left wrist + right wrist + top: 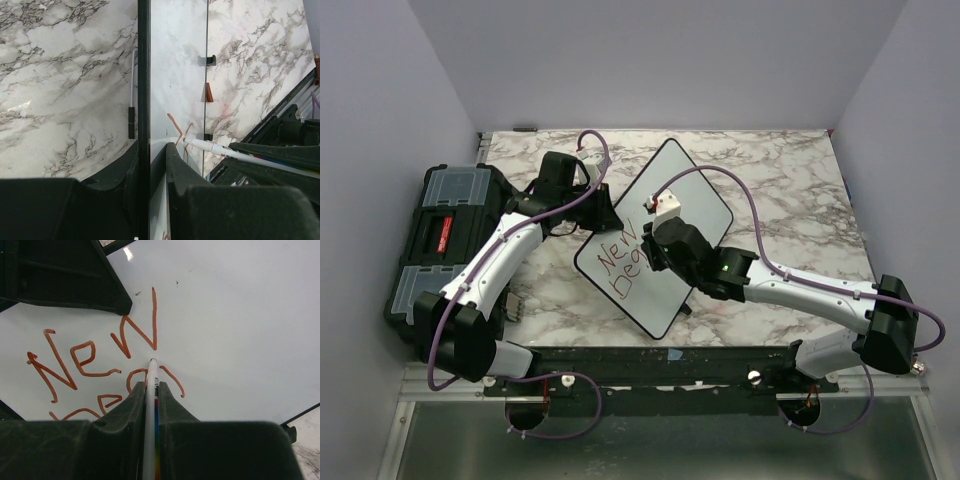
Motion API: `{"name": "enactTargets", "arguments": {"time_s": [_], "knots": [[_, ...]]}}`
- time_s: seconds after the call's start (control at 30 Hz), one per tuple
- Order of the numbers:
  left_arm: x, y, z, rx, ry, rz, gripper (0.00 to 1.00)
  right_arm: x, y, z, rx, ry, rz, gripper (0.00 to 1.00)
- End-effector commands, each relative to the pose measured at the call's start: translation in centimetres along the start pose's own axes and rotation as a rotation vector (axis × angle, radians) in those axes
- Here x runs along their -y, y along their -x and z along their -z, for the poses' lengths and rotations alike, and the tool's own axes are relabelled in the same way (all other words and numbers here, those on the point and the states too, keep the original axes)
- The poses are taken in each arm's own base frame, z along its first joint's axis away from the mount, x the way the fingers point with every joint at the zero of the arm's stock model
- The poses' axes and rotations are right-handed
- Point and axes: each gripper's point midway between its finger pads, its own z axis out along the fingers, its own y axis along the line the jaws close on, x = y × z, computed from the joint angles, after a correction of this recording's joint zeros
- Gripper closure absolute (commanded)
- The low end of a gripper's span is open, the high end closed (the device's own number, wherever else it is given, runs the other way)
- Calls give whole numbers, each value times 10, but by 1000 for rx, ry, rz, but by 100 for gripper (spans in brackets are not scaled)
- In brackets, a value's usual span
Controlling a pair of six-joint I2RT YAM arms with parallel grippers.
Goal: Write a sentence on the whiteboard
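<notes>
One marker (151,371), pinched by right tool (151,388), touches whiteboard (240,330).

Whiteboard (645,300) skewed diagonally; red sentence (622,260) reads "New", second line partial.

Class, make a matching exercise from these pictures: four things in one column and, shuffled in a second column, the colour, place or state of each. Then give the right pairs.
Column one
1. left pincer
2. right pincer
3. toolbox
4. sentence

Column two
A. red, written on the whiteboard
B. shut on the marker
C. black, left of the whiteboard
D. clamped on the whiteboard's black frame

Pairs: 1-D, 2-B, 3-C, 4-A
</notes>
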Motion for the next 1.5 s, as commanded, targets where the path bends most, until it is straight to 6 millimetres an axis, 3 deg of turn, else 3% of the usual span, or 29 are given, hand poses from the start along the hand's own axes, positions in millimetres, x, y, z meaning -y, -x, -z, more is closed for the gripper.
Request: {"name": "enactTargets", "arguments": {"time_s": [0.0,0.2,0.63,1.1,1.47], "knots": [[-28,-20,-4,-63,130,-117,100,6,-3,-7,-6,-40,10,99],[-28,-20,-5,-65,130,-116,100,13,-9,-8,-20,-86,18,99],[-28,-19,-5,-64,132,-116,100,25,8,6,41,-124,-5,99],[-29,-21,-6,-71,133,-115,100,37,8,-1,37,-125,-53,99],[-29,-22,-6,-73,134,-116,100,26,-2,-8,16,-15,-84,99]]}}
